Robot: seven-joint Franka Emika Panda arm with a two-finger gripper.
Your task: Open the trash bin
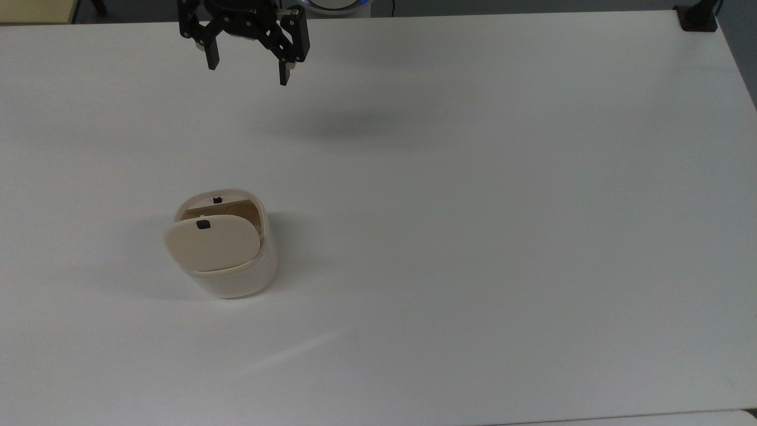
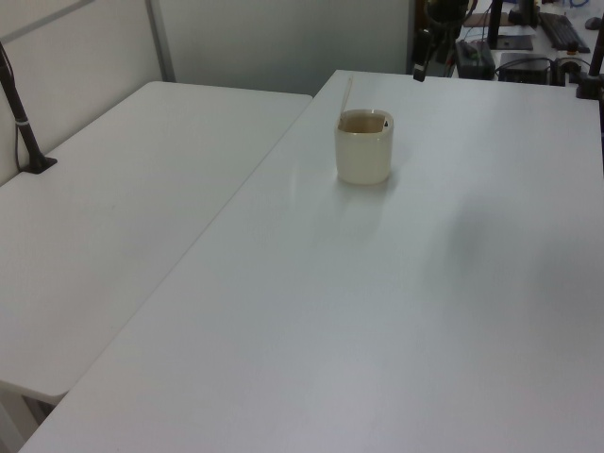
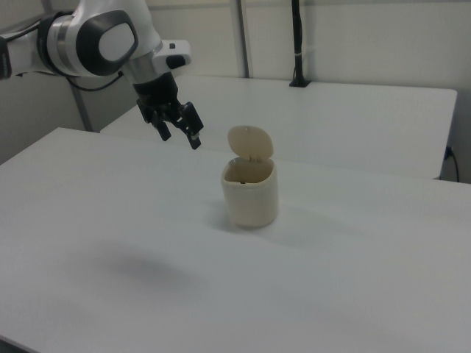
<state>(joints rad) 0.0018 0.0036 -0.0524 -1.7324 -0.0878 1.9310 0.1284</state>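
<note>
The cream trash bin [image 1: 233, 272] stands on the white table [image 1: 473, 207], left of centre in the top view. Its lid [image 1: 212, 242] is swung up and stands nearly upright, with a small black button near its free edge, and the brown inside shows. The right view has the bin [image 3: 250, 195] with the raised lid [image 3: 249, 143] behind its mouth, and the left view has the bin [image 2: 364, 148] too. My black gripper [image 1: 247, 66] hangs open and empty near the table's far edge, well apart from the bin; the right view puts the gripper [image 3: 179, 135] up and to the bin's left.
A second white table [image 2: 123, 208] adjoins on the left view's left, with a black pole clamp [image 2: 33, 160] on it. Another black clamp [image 1: 696, 21] sits at the top view's far right corner. Desks with equipment [image 2: 528, 57] stand beyond the far edge.
</note>
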